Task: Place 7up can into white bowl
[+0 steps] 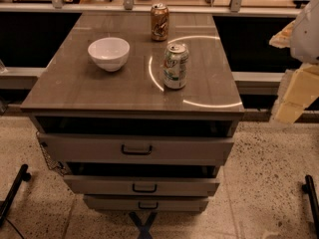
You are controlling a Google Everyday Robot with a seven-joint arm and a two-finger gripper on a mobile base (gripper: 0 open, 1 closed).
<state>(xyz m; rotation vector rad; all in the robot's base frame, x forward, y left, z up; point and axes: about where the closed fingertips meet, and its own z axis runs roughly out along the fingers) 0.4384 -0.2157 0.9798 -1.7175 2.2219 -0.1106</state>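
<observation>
Nearest the camera, a speckled floor (pixel 269 183) runs under a grey cabinet whose three drawers (pixel 135 149) look narrower toward the bottom, each with a dark handle. Its brown, glossy top (pixel 75 91) carries everything else.

The 7up can (pixel 175 66) stands upright on the front right part of that top, near the front edge. Its body is pale silvery-white with green lettering and patches, and its silver lid with the pull tab faces up. A thin bright arc of reflected light curves across the surface around it.

The gripper (pixel 291 101) shows as pale cream blocks at the right edge of the view, below a rounded white part of the arm (pixel 309 31). It hangs out past the cabinet's right side, over the floor rather than over the top. The can stands to its left, well apart from it and touching nothing but the surface. The gripper is open.

Left of the can and a little farther back sits the white bowl (pixel 108 53), upright on its narrow foot, mouth up, apart from the can. Farther still, near the back edge, a brown-gold can (pixel 159 22) stands upright.
</observation>
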